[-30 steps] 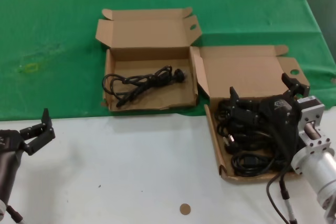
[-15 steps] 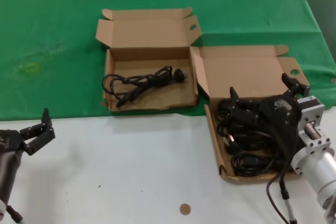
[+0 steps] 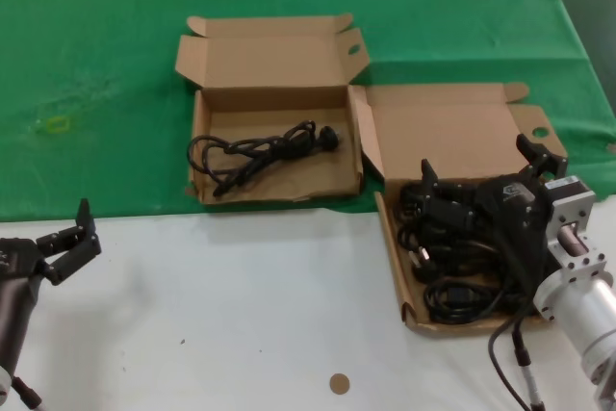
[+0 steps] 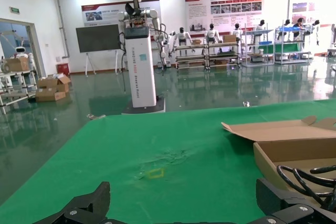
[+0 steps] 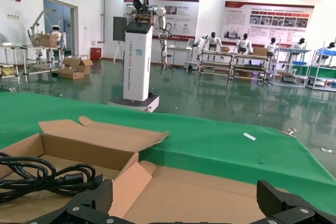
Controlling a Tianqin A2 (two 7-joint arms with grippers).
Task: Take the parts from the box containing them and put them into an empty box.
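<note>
Head view: two open cardboard boxes sit on the counter [image 3: 241, 315], where its green cloth meets the white near part. The box containing the parts [image 3: 462, 151], with a small round hole in its lid flap, lies to the right and nearer; a heap of black cables [image 3: 452, 267] fills its tray. The right gripper [image 3: 478, 168] hangs over that tray, jaws wide apart and gripping nothing, one fingertip near the far end of the heap and the other out by the box's right flap. The second box [image 3: 274, 60], with the oval flap hole, lies further and to the left, its right wall just beside the first box's lid; one cable [image 3: 260, 153] already lies in it. The left gripper [image 3: 65, 238] is parked at the near left over the white surface, well apart from both boxes, jaws spread and empty.

Left wrist view: the left fingertips [image 4: 84, 205] stand wide apart, with green cloth ahead and part of a cardboard box with cable loops at the side.

Right wrist view: both right fingertips [image 5: 92, 203] frame bare cardboard lid, nothing between them.

By my reading the job is early: one cable moved, the heap left, and the next grasp not yet made.
</note>
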